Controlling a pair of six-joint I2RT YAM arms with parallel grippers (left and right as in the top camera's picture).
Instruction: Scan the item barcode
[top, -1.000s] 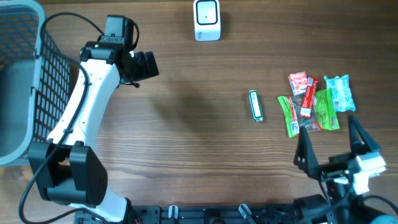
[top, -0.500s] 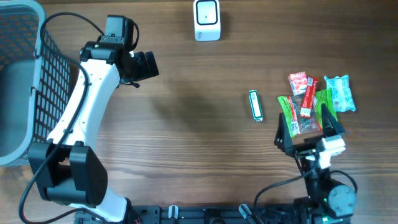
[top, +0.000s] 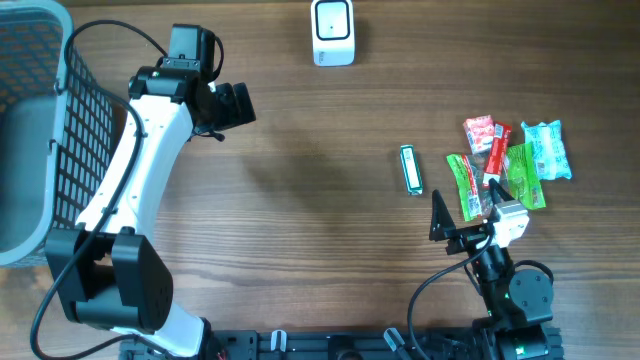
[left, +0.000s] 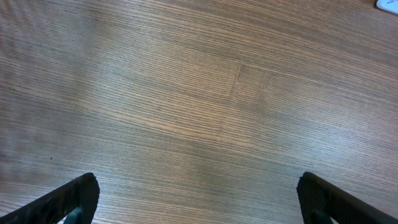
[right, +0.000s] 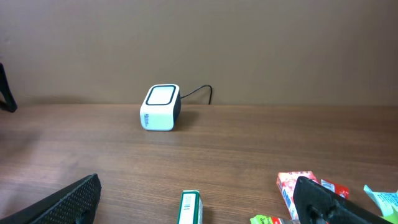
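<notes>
My right claw (top: 466, 212) gapes empty at 6 o'clock of the packets (top: 505, 160), poised to pick one. My left claw (top: 232, 103) hangs open and empty, out of the way.

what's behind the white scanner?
A black cable curls out from behind the scanner, with the brown wall beyond. Its plug end is hidden by the scanner's body.

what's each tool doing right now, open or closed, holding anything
left tool: open, holding nothing
right tool: open, holding nothing
</notes>
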